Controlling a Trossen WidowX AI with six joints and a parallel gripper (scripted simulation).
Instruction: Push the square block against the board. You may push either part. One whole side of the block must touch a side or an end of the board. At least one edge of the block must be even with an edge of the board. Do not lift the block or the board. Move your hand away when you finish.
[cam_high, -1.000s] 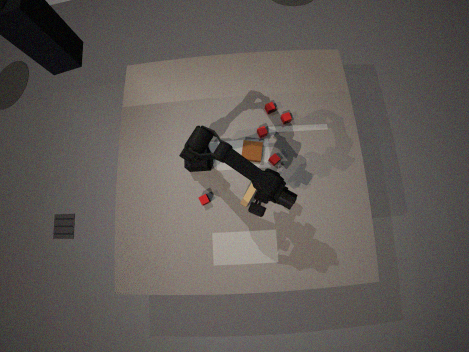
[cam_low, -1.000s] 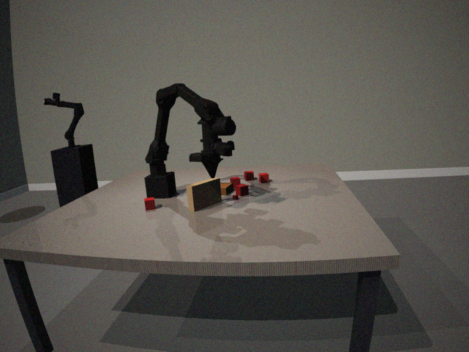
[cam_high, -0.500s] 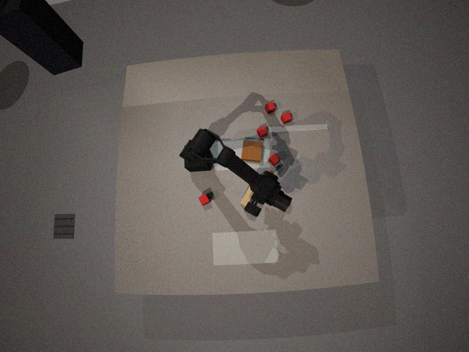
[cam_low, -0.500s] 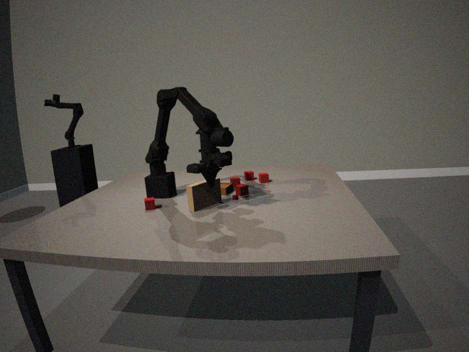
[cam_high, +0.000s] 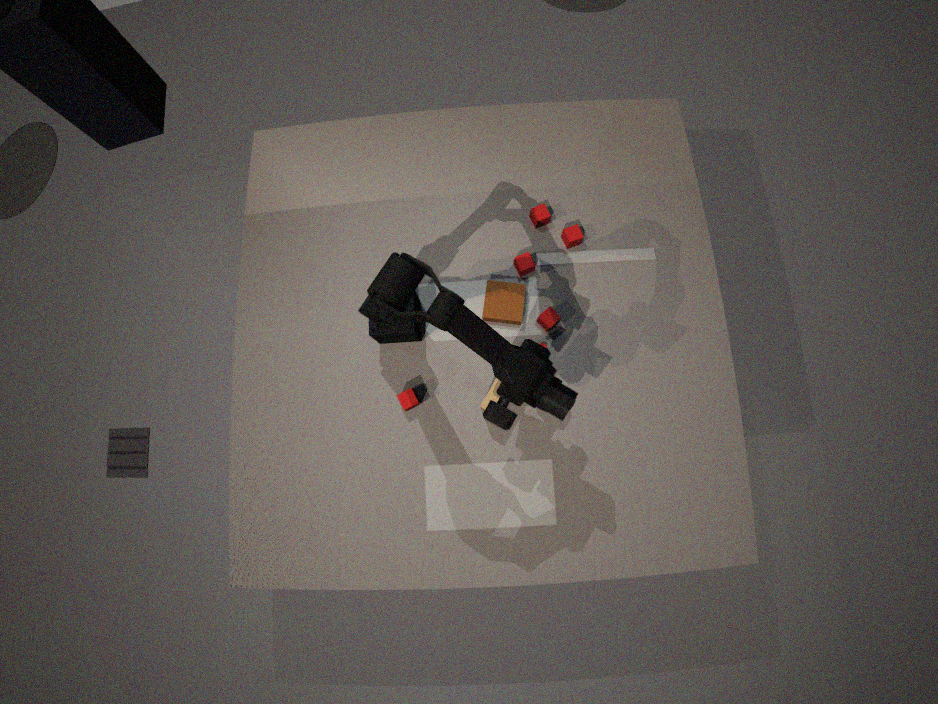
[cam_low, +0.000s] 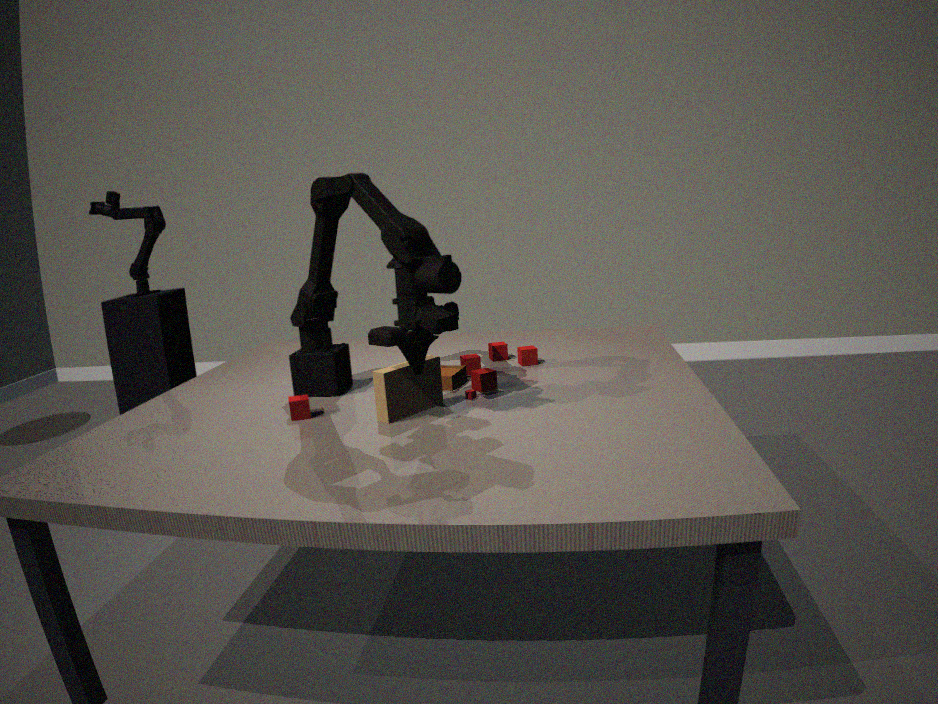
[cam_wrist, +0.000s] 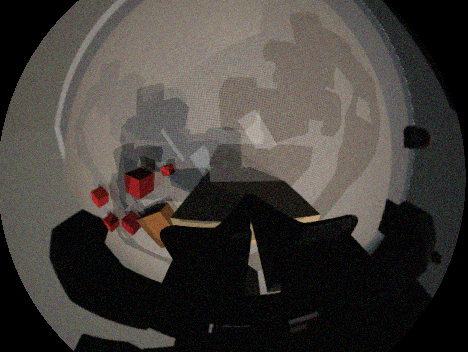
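Observation:
The orange square block (cam_high: 503, 301) (cam_low: 453, 376) (cam_wrist: 157, 226) lies flat on the table, beyond the board as seen in the exterior view. The light wooden board (cam_high: 490, 395) (cam_low: 381, 395) (cam_wrist: 307, 219) stands upright on a long edge, set at an angle to the block. The top view shows the two apart, with the arm over part of the board. My gripper (cam_low: 417, 369) (cam_wrist: 247, 197) is shut and empty. Its tips are at the board's broad face towards the exterior camera, just below the top edge. Whether they touch it I cannot tell. In the top view the hand hides the tips.
Red cubes (cam_high: 548, 318) (cam_high: 524, 263) (cam_high: 572, 235) stand near the block, with a tiny red one (cam_high: 544, 346) (cam_low: 470, 394) by the board. Another red cube (cam_high: 408, 399) (cam_low: 300, 407) stands near the arm's base (cam_low: 321, 371). Pale patches (cam_high: 447, 509) mark the table.

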